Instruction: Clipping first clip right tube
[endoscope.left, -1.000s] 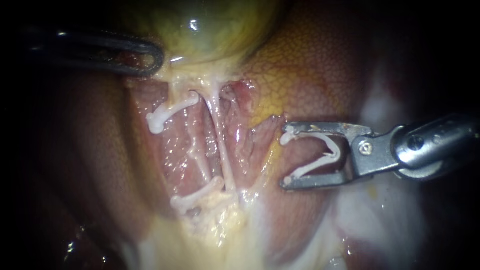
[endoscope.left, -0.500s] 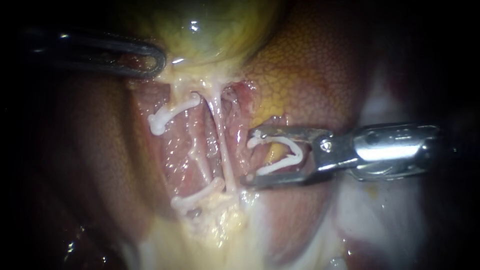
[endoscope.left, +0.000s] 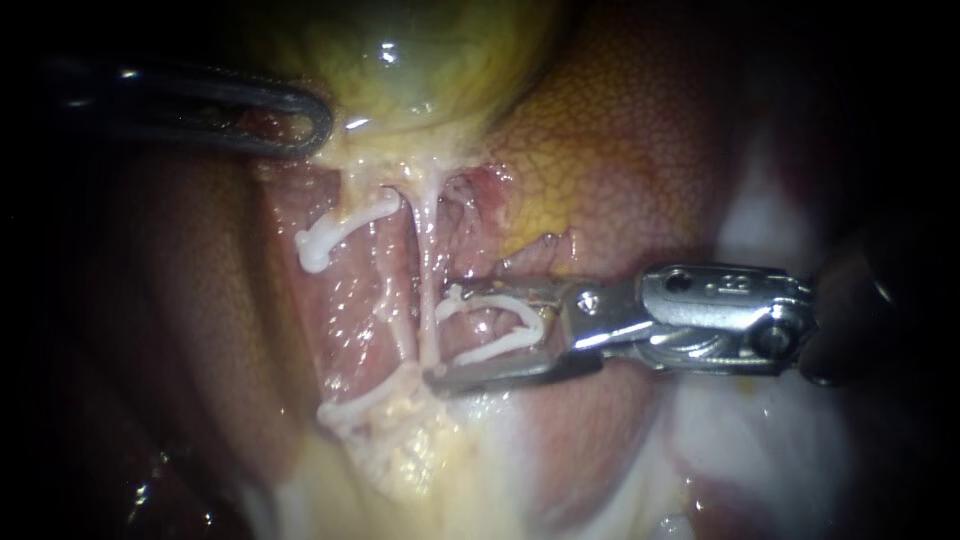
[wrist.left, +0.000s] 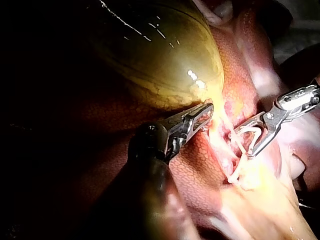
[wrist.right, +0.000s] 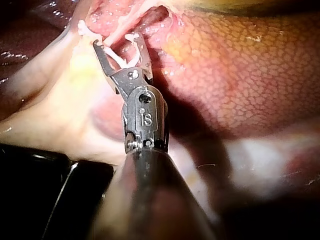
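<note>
Endoscope view: my right instrument (endoscope.left: 440, 335) stands wide-jawed, both jaws cradling the white clip (endoscope.left: 500, 298). It has advanced off the liver (endoscope.left: 620, 150) until the clip's mouth meets the right tube (endoscope.left: 427, 250). Whether the tube sits fully inside is hard to tell. A placed clip (endoscope.left: 372, 403) crowds the lower jaw's tip. My left instrument (endoscope.left: 315, 120) grips the gallbladder (endoscope.left: 420, 60).

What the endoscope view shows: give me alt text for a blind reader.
The right instrument holds a white clip spread open in its jaws at the right tube. Two closed clips sit left of it, and the left instrument rests at the base of the gallbladder.
</note>
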